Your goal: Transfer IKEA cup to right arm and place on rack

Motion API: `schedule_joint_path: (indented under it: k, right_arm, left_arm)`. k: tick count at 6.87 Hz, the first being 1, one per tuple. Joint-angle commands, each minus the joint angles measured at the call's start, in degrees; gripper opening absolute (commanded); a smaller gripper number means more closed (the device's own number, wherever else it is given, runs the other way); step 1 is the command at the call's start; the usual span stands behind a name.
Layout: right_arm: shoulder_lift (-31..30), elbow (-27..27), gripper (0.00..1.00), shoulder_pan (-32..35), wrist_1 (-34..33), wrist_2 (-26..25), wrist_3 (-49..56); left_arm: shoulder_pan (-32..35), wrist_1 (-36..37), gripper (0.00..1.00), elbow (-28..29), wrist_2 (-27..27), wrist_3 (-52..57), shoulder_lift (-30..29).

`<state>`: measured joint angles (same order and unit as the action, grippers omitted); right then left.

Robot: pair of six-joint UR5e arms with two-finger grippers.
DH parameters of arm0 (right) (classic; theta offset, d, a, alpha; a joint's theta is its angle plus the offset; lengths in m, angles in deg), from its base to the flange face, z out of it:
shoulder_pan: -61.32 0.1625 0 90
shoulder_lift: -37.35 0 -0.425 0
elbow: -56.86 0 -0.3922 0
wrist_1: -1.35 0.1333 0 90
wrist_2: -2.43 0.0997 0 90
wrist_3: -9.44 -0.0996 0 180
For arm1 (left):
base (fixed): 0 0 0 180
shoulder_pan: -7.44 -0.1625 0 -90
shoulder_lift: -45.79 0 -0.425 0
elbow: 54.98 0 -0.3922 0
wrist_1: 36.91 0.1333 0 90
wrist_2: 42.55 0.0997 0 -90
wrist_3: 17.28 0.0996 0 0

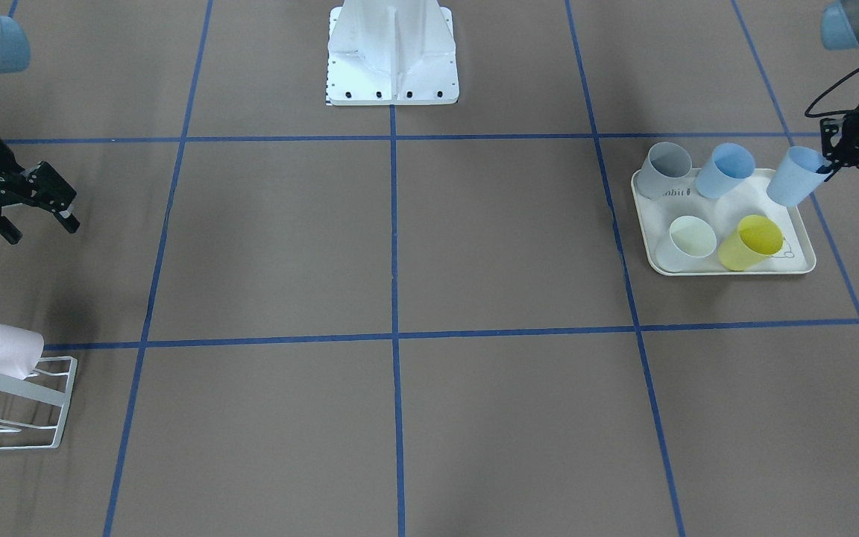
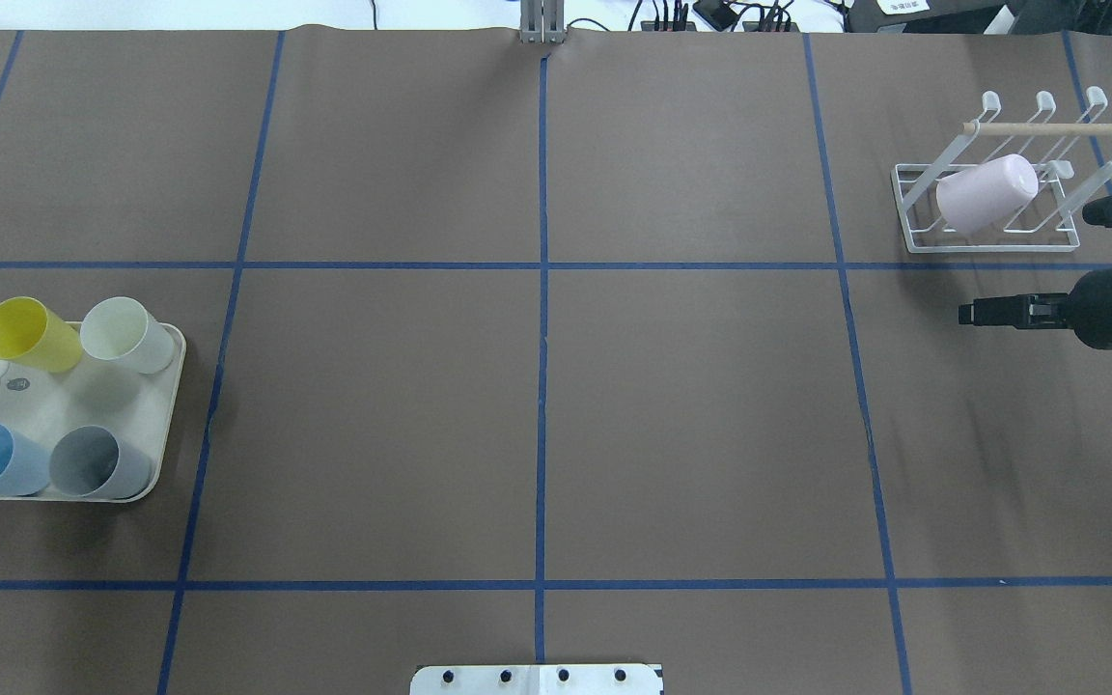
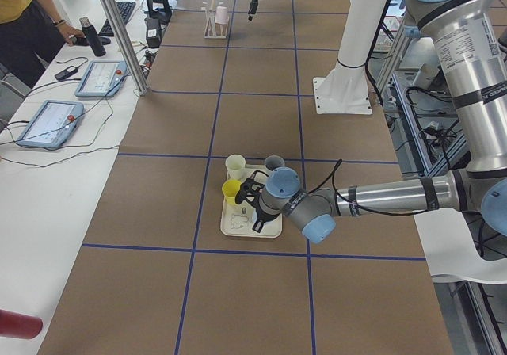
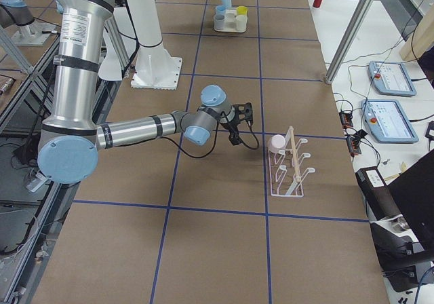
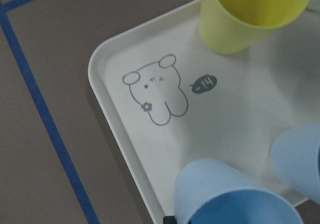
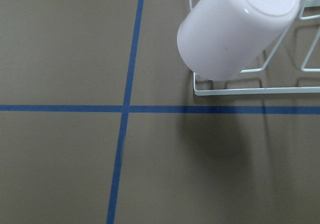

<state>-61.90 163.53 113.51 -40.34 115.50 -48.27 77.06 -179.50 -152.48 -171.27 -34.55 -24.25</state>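
Observation:
My left gripper (image 1: 823, 170) is shut on the rim of a light blue cup (image 1: 793, 176). It holds the cup tilted over the far corner of the cream tray (image 1: 728, 270). The same cup fills the bottom of the left wrist view (image 5: 235, 194). My right gripper (image 1: 42, 230) is open and empty, hovering near the white wire rack (image 1: 49, 403). The rack (image 2: 1000, 243) has a wooden rod and carries a pale pink cup (image 2: 986, 193) on a prong. The pink cup also shows in the right wrist view (image 6: 237, 29).
The tray (image 2: 170, 405) with a rabbit drawing holds a grey cup (image 1: 664, 170), another blue cup (image 1: 724, 170), a pale white-green cup (image 1: 690, 240) and a yellow cup (image 1: 750, 242). The white robot base (image 1: 392, 52) stands at the table's middle edge.

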Motion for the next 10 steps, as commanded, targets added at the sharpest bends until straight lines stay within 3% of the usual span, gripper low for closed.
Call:
schedule_joint_path:
  k: [1,5,6,7,8,10]
  right_arm:
    - [0.45,0.98,1.00,0.01,0.03,1.62,-0.30]
    - [3.17,0.72,1.00,-0.16,6.16,2.25,-13.18]
    - [4.23,1.07,1.00,-0.08,6.62,2.08,-17.40]
    - [6.24,1.25,1.00,-0.16,6.71,1.81,-22.40]
    - [8.52,1.34,1.00,-0.16,6.71,1.81,-29.84]
    - [10.30,0.20,1.00,-0.16,14.13,1.37,-42.85]
  left_arm:
    - [7.96,5.52,0.00,-0.58,1.97,-2.04,-9.52]
    - [6.50,6.36,0.00,-1.02,1.72,-25.83,-27.48]
    - [1.44,1.92,0.00,-0.59,1.98,-30.14,-29.52]
    - [-4.53,-2.30,0.00,-0.15,2.59,-42.54,-33.89]
    - [-9.98,-5.22,0.00,-0.23,5.47,-53.45,-38.37]
    - [-22.02,-8.32,0.00,-0.14,18.89,-68.08,-45.93]
